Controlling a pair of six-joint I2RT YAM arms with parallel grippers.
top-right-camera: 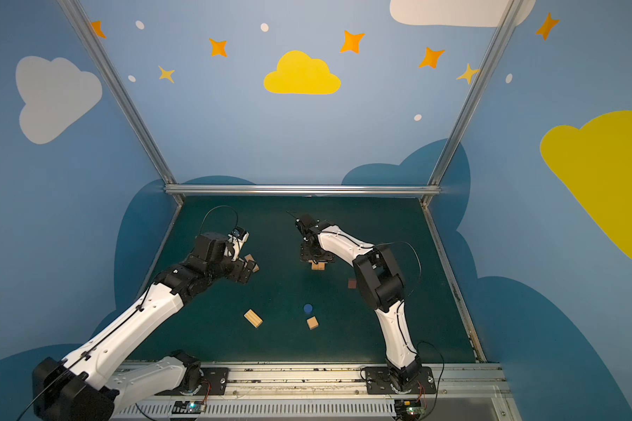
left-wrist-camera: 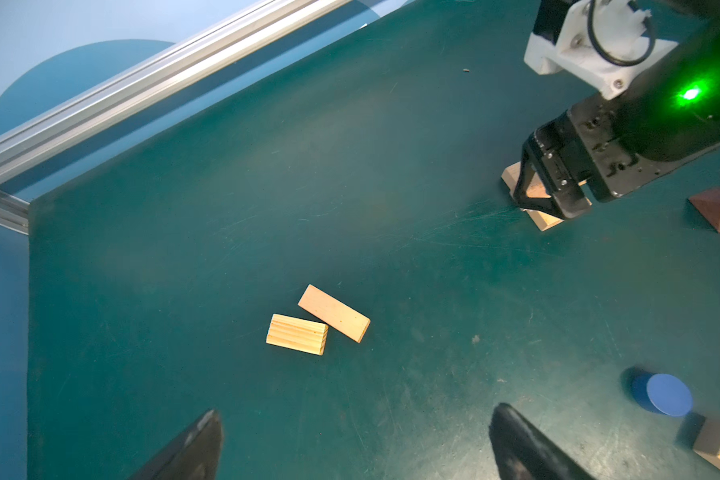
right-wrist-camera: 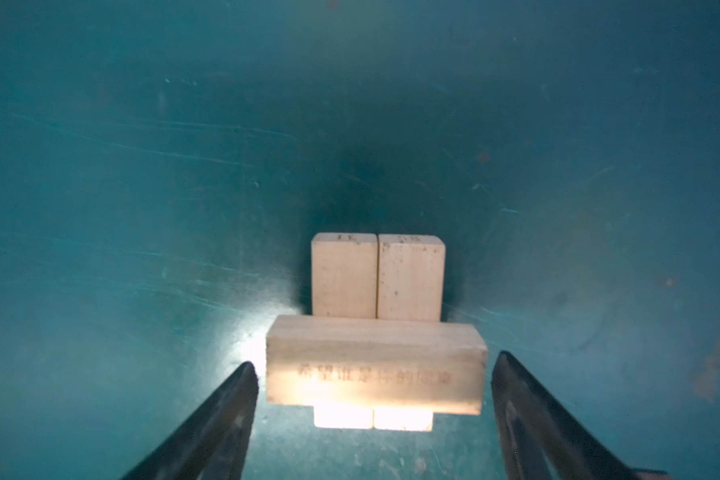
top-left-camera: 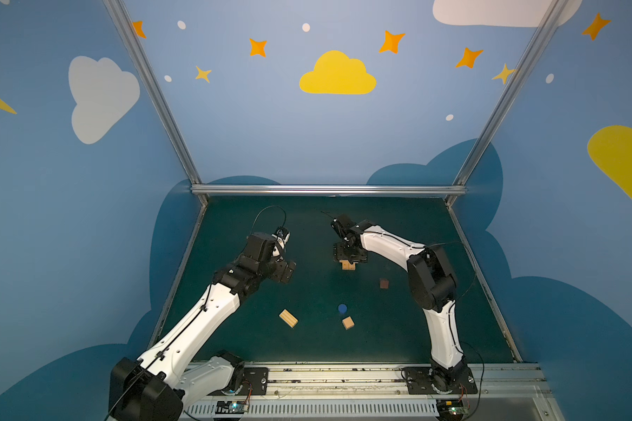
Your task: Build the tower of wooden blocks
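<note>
Seeing pale tan on the tower (right-wrist-camera: 375, 361), reddish-brown on the right cube (top-left-camera: 384, 283), blue on the round piece (top-left-camera: 342, 308), dark teal on the mat (top-left-camera: 307, 350).

The wood block tower (right-wrist-camera: 376, 365) is pale, bare wood, matt and faintly grained. A loose ridged bar (left-wrist-camera: 297, 334) shows grooved wood. The green table mat (left-wrist-camera: 350, 187) looks dull and finely scratched, and the frame rail (left-wrist-camera: 142, 85) is brushed metal.

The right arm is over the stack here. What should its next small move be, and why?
Probably lift the right tool straight up. Its jaws stand open, clear of both ends of the top bar, which rests crosswise on two bars; sideways motion could knock it.
</note>
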